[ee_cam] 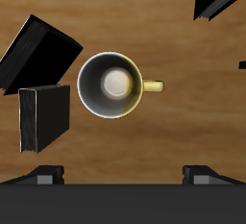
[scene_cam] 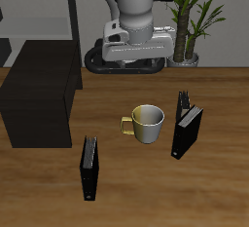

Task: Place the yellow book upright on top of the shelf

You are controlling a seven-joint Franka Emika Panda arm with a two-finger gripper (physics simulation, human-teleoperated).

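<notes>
The yellow book (scene_cam: 181, 104) stands beside the mug as a thin dark slab seen edge-on; its tan face does not show. It stands close behind a thicker black book (scene_cam: 188, 132). In the wrist view I see the yellow book (ee_cam: 45, 117) as a dark slab next to that black book (ee_cam: 38, 50). The shelf (scene_cam: 39, 90) is a big black cabinet with a flat bare top, across the table from the book. My gripper (scene_cam: 126, 67) hangs high behind the mug, open and empty; its fingertips (ee_cam: 43, 175) stand wide apart around the gripper's middle (ee_cam: 123, 175).
A yellow mug (scene_cam: 146, 124) stands mid-table, right under the wrist camera (ee_cam: 113, 84). A second black book (scene_cam: 89, 168) stands near the front edge by the shelf. A grey rack (scene_cam: 58, 7) and a potted plant (scene_cam: 195, 21) stand at the back.
</notes>
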